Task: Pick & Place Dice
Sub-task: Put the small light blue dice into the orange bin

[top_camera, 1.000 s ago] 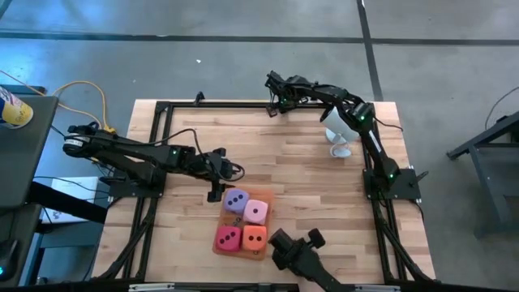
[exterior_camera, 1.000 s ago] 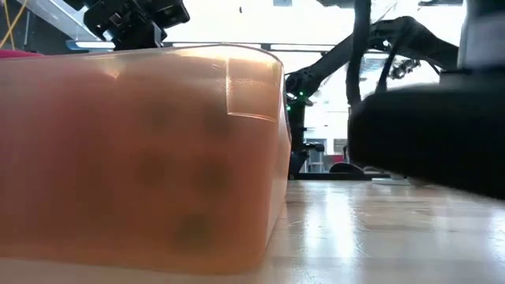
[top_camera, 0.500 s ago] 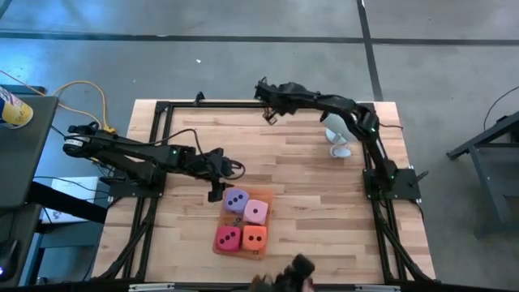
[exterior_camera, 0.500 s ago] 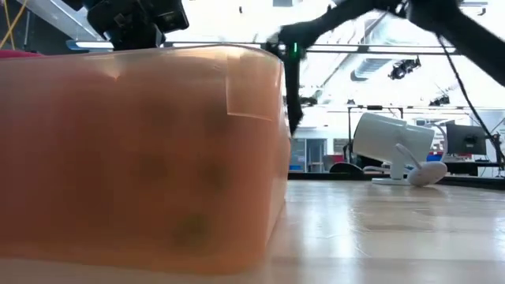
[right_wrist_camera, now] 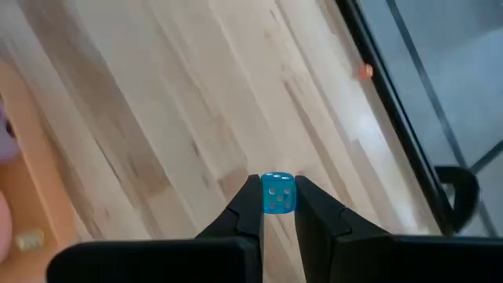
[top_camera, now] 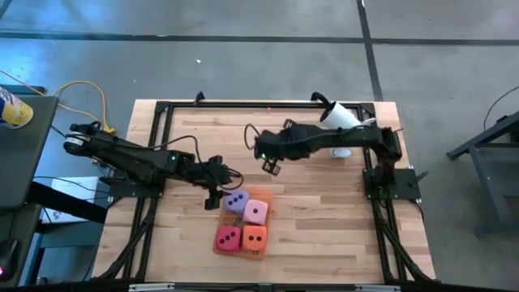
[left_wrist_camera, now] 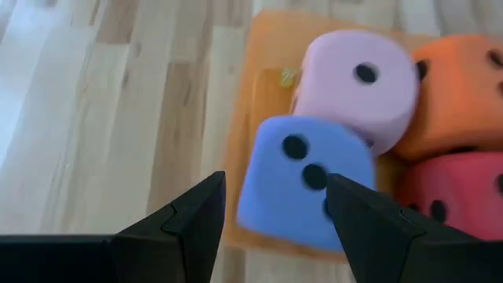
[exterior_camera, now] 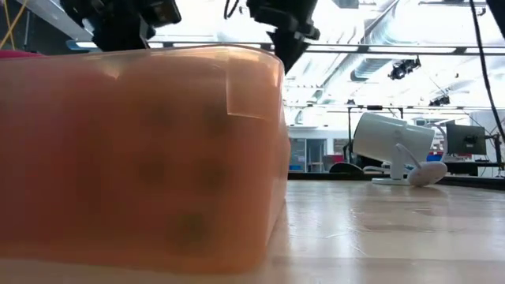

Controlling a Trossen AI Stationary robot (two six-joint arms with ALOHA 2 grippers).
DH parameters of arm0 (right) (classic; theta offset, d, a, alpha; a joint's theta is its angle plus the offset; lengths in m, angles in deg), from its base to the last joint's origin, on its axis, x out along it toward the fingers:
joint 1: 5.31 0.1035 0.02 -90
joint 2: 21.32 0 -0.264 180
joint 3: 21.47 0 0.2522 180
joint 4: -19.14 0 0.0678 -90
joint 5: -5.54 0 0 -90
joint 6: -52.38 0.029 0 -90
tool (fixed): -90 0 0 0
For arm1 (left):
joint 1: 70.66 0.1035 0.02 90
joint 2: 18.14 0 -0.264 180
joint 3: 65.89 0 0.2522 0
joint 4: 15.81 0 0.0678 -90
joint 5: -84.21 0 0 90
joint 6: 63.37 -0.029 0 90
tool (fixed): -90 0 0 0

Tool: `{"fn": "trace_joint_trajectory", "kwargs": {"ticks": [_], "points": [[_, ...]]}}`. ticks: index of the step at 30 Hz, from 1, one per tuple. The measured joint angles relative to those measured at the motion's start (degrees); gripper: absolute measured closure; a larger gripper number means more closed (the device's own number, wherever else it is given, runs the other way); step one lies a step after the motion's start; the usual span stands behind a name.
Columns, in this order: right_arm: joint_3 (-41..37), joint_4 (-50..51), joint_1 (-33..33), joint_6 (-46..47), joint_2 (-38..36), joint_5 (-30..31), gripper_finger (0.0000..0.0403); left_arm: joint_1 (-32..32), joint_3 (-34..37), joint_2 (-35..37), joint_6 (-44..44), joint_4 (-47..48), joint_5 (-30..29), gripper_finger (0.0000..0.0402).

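In the orange bin [top_camera: 261,248], 4 dice [top_camera: 242,223] sit in a square: purple, pink, red, orange. Left gripper [top_camera: 212,197] hovers just beside the purple die [left_wrist_camera: 305,179], fingers spread, empty. Right gripper [right_wrist_camera: 277,206] above mid-table, pinching a small blue die [right_wrist_camera: 277,192].

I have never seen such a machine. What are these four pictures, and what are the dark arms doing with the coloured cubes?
These are two robot arms at a wooden table, each ending in two jaws. One picture looks down from above, one looks level across the tabletop, and two come from cameras on the arms' wrists. In an orange bin sit four soft dice: purple die, pink die, red die and orange die. The left gripper, jaws open, hangs by the purple die. The right gripper is above bare wood, shut on a small blue die. A white mug is at the far edge.
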Motion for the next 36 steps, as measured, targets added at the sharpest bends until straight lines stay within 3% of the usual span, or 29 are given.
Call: {"fn": "trace_joint_trajectory", "kwargs": {"ticks": [6,12,18,28,36], "points": [[-18.22,-14.38,2.50,0.66,-6.67,-2.04,0.0372,-2.12,0.00,0.00,0.57,-2.24,-0.02,0.0188],[-31.50,-38.86,3.81,-3.51,-10.23,-17.88,0.0371,-2.97,0.00,-0.01,0.68,-2.42,0.02,0.0188],[-35.81,-44.21,7.08,-3.52,-9.88,-22.85,0.0371,-2.79,0.00,-0.02,0.57,-4.02,-0.01,0.0188],[-36.87,-49.48,13.10,1.24,-9.75,-22.76,0.0370,-2.79,0.00,-0.02,0.62,-4.96,0.00,0.0188],[-36.70,-50.69,12.46,3.12,-7.21,-20.40,0.0370,-2.80,0.00,-0.02,2.05,-5.04,0.00,0.0188]]}}
